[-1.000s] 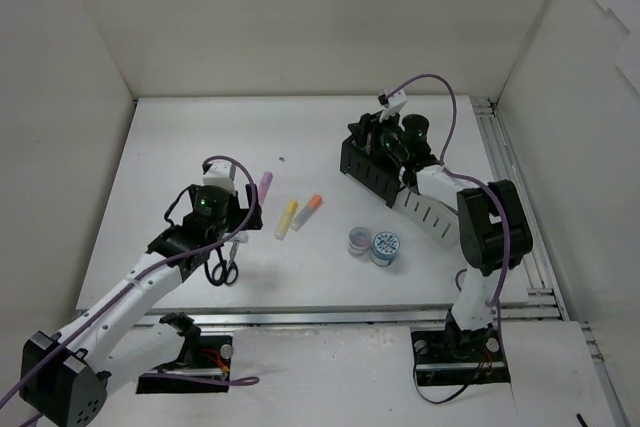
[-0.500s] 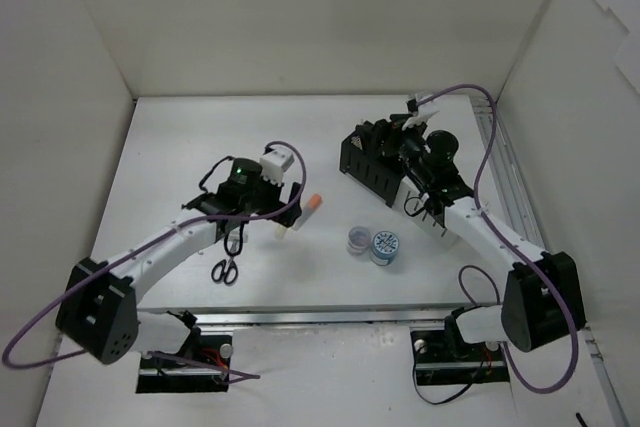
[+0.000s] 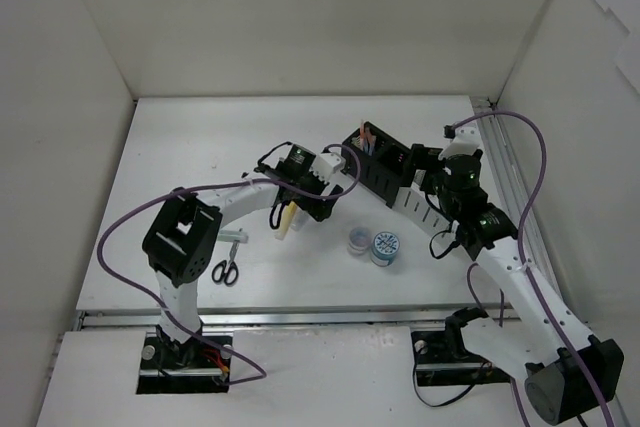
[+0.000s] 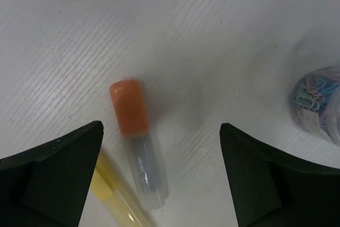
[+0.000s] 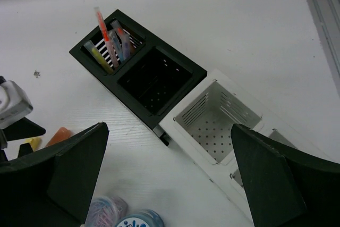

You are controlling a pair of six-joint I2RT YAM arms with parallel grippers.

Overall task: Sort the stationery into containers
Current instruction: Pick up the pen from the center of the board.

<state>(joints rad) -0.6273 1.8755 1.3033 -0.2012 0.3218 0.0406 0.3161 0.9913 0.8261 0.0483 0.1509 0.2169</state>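
Orange highlighter [image 4: 137, 142] is flat on the white table [image 3: 200, 147], orange cap toward the top of the left wrist view, pale barrel trailing below it. Right alongside lies the yellow highlighter [image 4: 114, 195], its barrel partly hidden behind one dark finger [image 4: 53, 174].

The left gripper [image 4: 160, 127] hangs directly over the orange one with its jaws spread wide. There is a finger on each side and clear table between each finger and the highlighter, so nothing is gripped.

Off to the right edge of that view sits a small round tub of coloured paper clips [image 4: 319, 102]. From above, it stands just beside a second round tub with a blue patterned lid [image 3: 385, 247].

Further out, the black organizer [image 5: 159, 86] has a bunch of thin coloured pens [image 5: 109, 43] standing in its far compartment. Its near compartment shows only the perforated floor. The white organizer [image 5: 218, 115] butts against the black one's end.

The right gripper [image 5: 170, 127] is above both organizers, jaws wide apart and holding nothing.

Black-handled scissors [image 3: 225, 269] lie near the front left of the table, well apart from both grippers.
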